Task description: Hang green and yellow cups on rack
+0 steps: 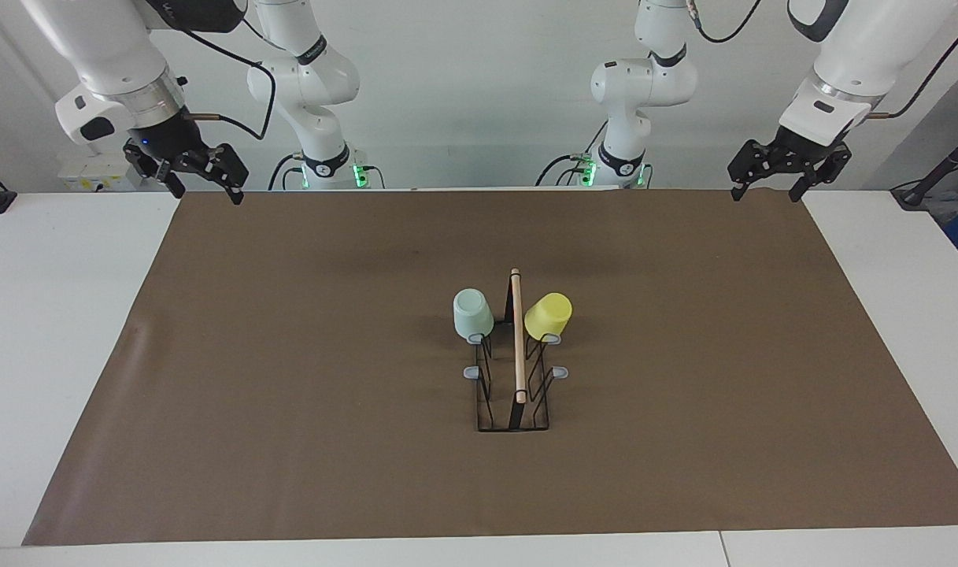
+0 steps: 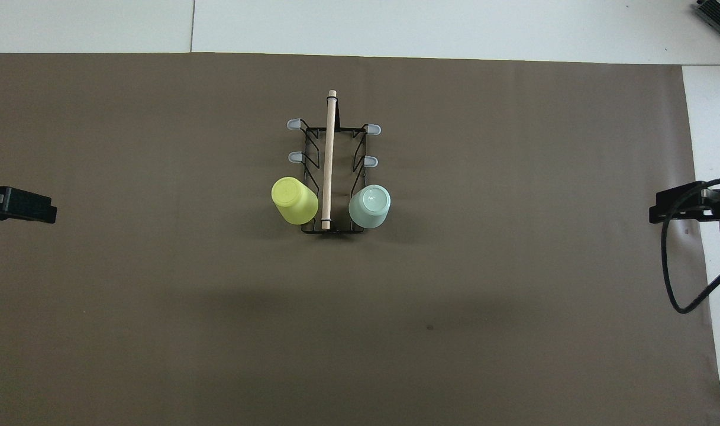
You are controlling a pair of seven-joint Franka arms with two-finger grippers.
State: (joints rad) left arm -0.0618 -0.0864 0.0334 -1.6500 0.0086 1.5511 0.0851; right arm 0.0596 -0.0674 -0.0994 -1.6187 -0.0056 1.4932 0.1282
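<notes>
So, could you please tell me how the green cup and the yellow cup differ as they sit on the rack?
The green cup is pale mint; the yellow cup is bright yellow. The green cup hangs on the side of the rack toward the right arm's end, the yellow cup on the side toward the left arm's. Both hang upside down on the prongs nearest the robots and look alike in size.

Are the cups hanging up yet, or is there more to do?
Both look hung. The green cup and the yellow cup sit upside down on the rack, on the prongs nearest the robots, one each side of the wooden rod. Nothing is in hand: the left claw and right claw hang open and empty up by the mat's corners. Nothing looks left.
</notes>
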